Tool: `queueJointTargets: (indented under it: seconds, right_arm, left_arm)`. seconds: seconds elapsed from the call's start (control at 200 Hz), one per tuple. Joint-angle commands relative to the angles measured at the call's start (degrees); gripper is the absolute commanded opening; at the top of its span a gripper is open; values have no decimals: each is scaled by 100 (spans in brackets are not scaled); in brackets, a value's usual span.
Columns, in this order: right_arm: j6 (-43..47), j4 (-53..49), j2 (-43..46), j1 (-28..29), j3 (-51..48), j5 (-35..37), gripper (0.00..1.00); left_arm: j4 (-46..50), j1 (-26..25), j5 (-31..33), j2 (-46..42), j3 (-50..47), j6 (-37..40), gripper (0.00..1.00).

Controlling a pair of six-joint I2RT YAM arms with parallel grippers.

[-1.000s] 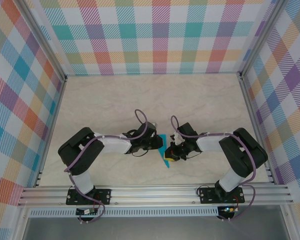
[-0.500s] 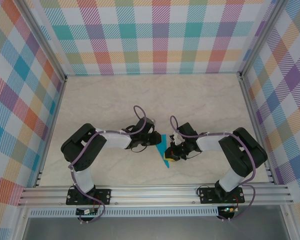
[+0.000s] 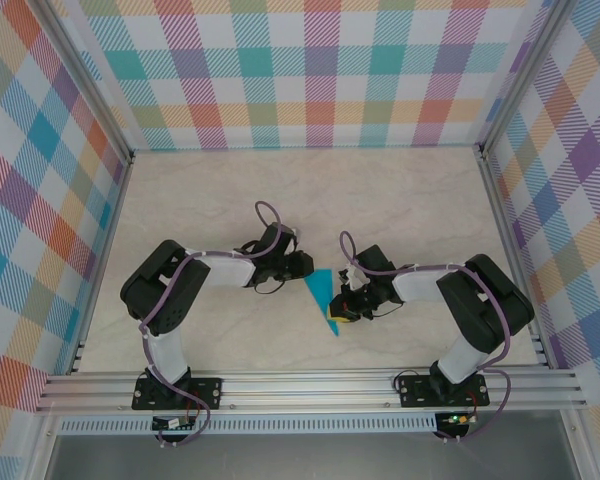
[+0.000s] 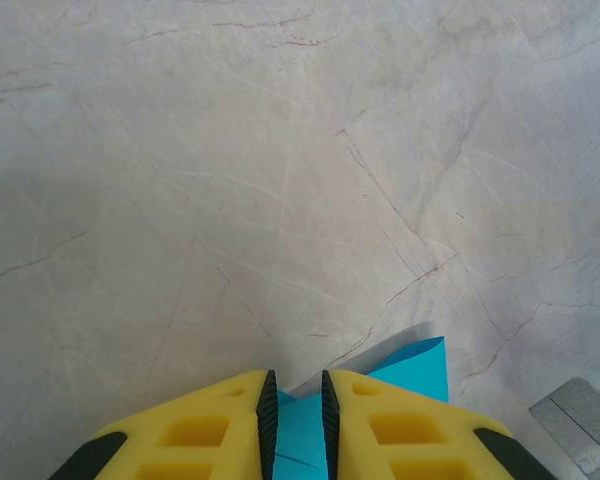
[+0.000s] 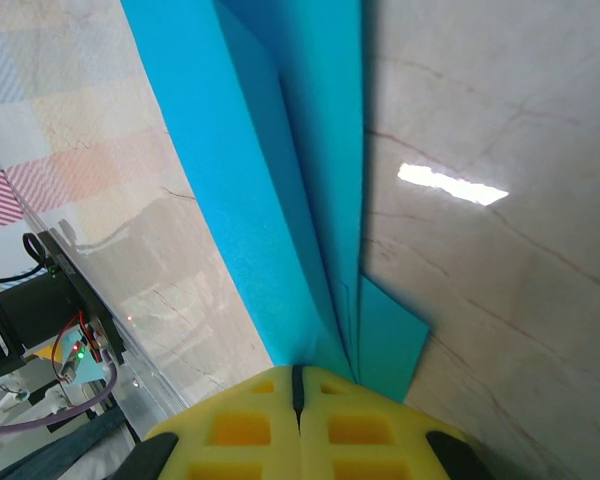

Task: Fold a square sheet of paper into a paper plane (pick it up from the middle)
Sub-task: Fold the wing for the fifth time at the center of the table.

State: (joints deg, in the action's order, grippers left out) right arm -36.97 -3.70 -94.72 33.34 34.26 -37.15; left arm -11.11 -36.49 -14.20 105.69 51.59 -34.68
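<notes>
Since one second ago, the left gripper [image 3: 300, 266] is drawing back from the paper plane [image 3: 323, 290] toward the left edge and the far edge of the desk [image 3: 280, 190], so more of the teal paper is now lying uncovered. The right gripper [image 3: 342, 312] and the plane are staying at the same place. We are seeing the plane as a narrow teal triangle, its wide end pointing to the far edge of the desk and its tip to the near edge. It is lying a little right of the middle, closer to the near edge than to the far one, between the two grippers. From above, the left gripper is standing just beside the plane's far left corner. In the left wrist view its yellow fingers [image 4: 210, 420] are leaving a narrow slit between the black pads. The paper plane [image 4: 410, 365] is showing through this slit and to the right of it, with the marble desk [image 4: 280, 150] behind, and we are seeing nothing pinched, so these jaws are a little released. In the right wrist view the right gripper [image 5: 298, 378] is pressing its two yellow fingers fully together, and the folded layers of the paper plane [image 5: 280, 150] are coming out from under them, so it is pressing the plane down on the desk near its narrow end. One long crease is running along the paper away from the fingers, and a small flap is sticking out on the right side near the fingertips.
</notes>
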Motion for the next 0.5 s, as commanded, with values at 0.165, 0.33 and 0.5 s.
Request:
queueJointTargets:
  seconds: [0.165,0.33,0.5]
  right_arm:
    - [144,-728,-608,146,-262,759,0]
    - [-3,-595,-556,155,-188,710,0]
    - [-88,-562,128,215,64,322,4]
  left_arm:
    - [523,371,266,-610,259,336,25]
    - [743,258,166,-1341,135,59,26]
    - [887,72,380,-2127,-418,-291,27]
